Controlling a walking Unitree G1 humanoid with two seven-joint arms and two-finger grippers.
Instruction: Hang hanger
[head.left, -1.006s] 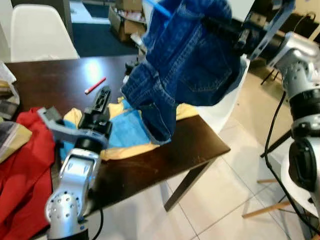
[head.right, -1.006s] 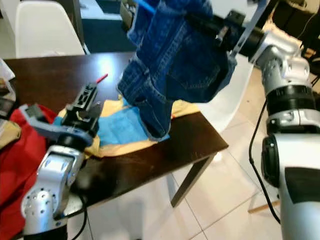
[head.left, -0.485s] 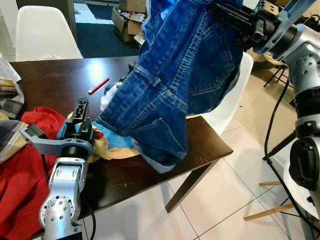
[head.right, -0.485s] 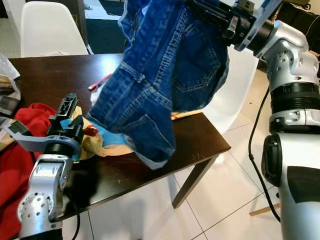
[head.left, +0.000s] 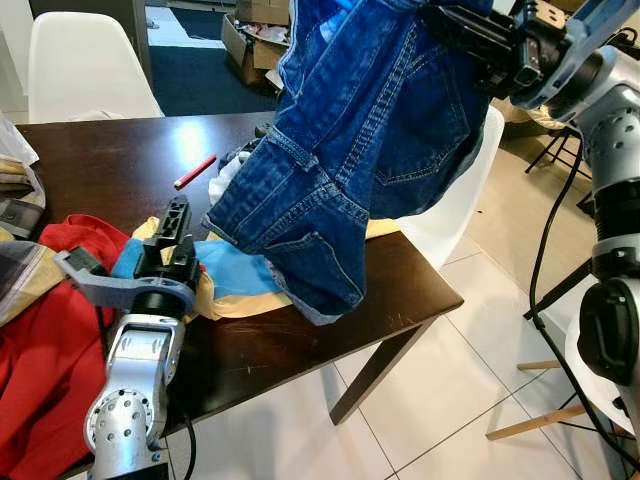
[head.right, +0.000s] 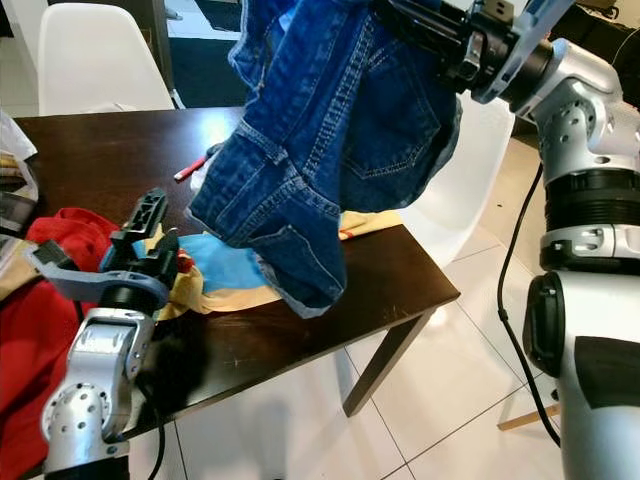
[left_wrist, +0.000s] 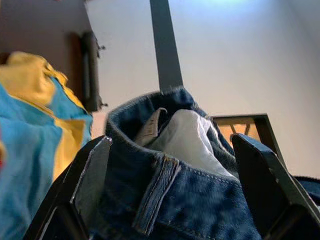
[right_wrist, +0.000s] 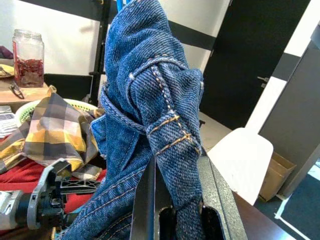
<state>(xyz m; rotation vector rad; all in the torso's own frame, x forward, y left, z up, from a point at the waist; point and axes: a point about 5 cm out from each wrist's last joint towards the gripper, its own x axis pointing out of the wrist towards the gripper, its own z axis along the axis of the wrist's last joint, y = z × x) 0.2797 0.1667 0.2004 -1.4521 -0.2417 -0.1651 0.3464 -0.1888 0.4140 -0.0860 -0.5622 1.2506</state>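
A pair of blue jeans (head.left: 360, 130) hangs in the air over the right end of the dark table (head.left: 100, 160). My right gripper (head.left: 455, 30) is raised at the top right and is shut on a bunched fold of the jeans (right_wrist: 155, 115). Their lower edge dangles just above a blue and yellow cloth (head.left: 235, 280). My left gripper (head.left: 177, 232) rests low over the table beside that cloth, open, fingers pointing at the hanging denim. In the left wrist view the jeans' waistband (left_wrist: 190, 200) shows between the spread fingers (left_wrist: 85, 185), apart from them. I cannot make out a hanger clearly.
A red garment (head.left: 40, 340) lies at the table's near left and a red pen (head.left: 194, 172) further back. White chairs stand behind the table (head.left: 80, 60) and at its right end (head.left: 460, 200). Tiled floor (head.left: 450, 400) lies to the right, with cardboard boxes (head.left: 255, 40) beyond.
The jeans' lower part swung out toward my left gripper. My left gripper drew back a little from the blue cloth. The view shifted slightly.
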